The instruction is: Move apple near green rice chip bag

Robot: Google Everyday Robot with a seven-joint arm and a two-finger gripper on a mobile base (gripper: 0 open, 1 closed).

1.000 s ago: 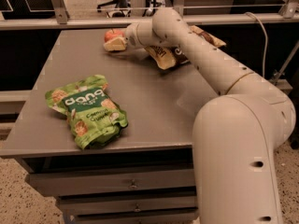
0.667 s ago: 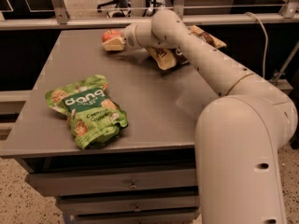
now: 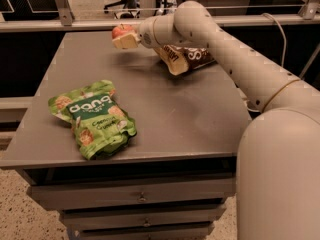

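The small red apple (image 3: pixel 120 30) is at the far edge of the grey table (image 3: pixel 180 114), between the pale fingers of my gripper (image 3: pixel 124 38). The gripper is shut on the apple and holds it slightly above the tabletop. The green rice chip bag (image 3: pixel 94 118), crinkled with white "dang" lettering, lies flat at the front left of the table, well apart from the apple and nearer to me. My arm reaches in from the right across the back of the table.
A brown and tan chip bag (image 3: pixel 186 58) lies at the back right, partly under my arm. A metal rail (image 3: pixel 75 24) runs behind the table. Drawers (image 3: pixel 142 196) sit below the front edge. A cable (image 3: pixel 280 31) hangs at right.
The gripper with the apple has risen slightly at the table's far edge. The green bag and the brown bag have not moved.
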